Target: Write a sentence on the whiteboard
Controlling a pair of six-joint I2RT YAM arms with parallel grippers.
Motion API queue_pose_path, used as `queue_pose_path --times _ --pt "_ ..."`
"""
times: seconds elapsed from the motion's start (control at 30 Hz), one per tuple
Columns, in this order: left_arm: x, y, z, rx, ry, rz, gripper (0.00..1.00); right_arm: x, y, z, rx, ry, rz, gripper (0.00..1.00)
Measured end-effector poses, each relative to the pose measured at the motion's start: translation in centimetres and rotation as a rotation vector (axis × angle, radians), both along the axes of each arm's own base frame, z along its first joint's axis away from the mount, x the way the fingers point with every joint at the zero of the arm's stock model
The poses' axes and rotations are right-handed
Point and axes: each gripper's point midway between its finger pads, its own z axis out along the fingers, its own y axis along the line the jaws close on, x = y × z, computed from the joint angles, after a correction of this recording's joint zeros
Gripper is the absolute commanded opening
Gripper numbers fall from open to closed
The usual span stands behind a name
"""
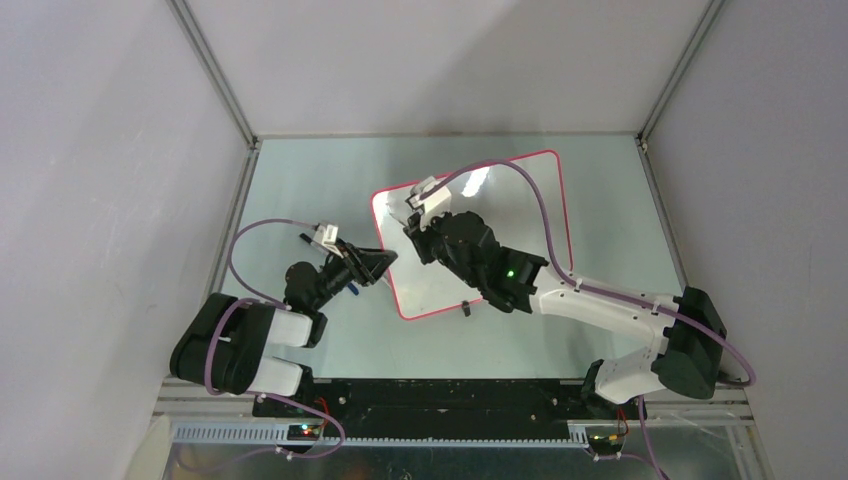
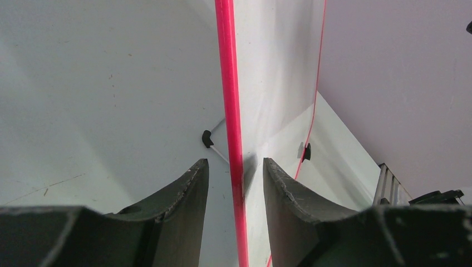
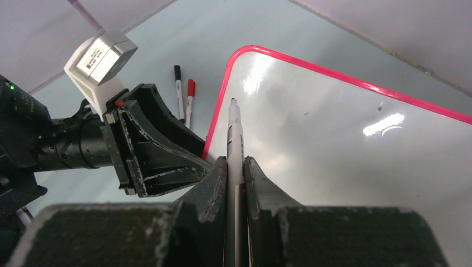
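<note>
From above, the whiteboard (image 1: 510, 215) lies skewed in the middle of the table (image 1: 300, 190). The left gripper (image 1: 375, 262) is at its left edge. The right gripper (image 1: 415, 215) hides part of its middle.

Left wrist: the fingers stand apart, straddling the red frame, with two black clip feet (image 2: 207, 138) beyond.

Right wrist: the fingers are clamped on a marker (image 3: 234, 133); whether its tip touches the board is unclear. Two spare markers (image 3: 178, 92) lie just left of the board.

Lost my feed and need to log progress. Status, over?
Left hand open, straddling the whiteboard edge. Right hand shut on marker, tip over the board. No sentence visible yet. Two spare markers lie beside the board.
</note>
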Motion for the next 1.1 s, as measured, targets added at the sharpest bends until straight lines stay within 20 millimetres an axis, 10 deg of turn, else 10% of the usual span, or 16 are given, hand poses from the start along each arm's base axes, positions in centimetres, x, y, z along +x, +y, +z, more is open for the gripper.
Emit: queue_pose_path --times 1.1 --pt "0.2 0.1 0.8 -0.012 -0.038 0.008 0.35 0.8 2.8 1.2 -0.128 0.185 0.026 0.0"
